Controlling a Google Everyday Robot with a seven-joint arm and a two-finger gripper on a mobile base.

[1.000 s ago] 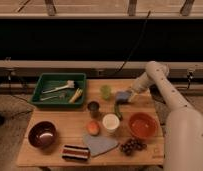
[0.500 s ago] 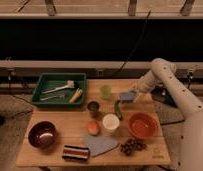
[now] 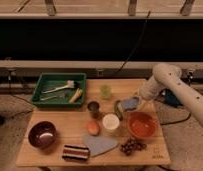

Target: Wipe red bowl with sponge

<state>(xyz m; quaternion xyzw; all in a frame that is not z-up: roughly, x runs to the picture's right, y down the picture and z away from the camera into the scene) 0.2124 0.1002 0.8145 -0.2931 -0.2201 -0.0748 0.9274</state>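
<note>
The red bowl (image 3: pixel 141 125) sits on the wooden table (image 3: pixel 160 150) at the right front, next to the white cup (image 3: pixel 111 122). My gripper (image 3: pixel 135 104) hangs from the white arm (image 3: pixel 162 80) that comes in from the right. It is shut on the blue-grey sponge (image 3: pixel 128 104) and holds it just above the far left rim of the red bowl. The sponge is a little behind and above the bowl's inside and does not touch the bottom.
A green tray (image 3: pixel 59 89) with utensils stands at the back left. A green cup (image 3: pixel 105 91), a dark cup (image 3: pixel 93 107) and an orange fruit (image 3: pixel 93 128) are mid-table. A maroon bowl (image 3: pixel 43 135), striped block (image 3: pixel 75 152), grey cloth (image 3: pixel 99 145) and grapes (image 3: pixel 131 146) line the front.
My gripper has moved right and up with the sponge, from behind the white cup toward the red bowl's far rim. Nothing else on the table has moved.
</note>
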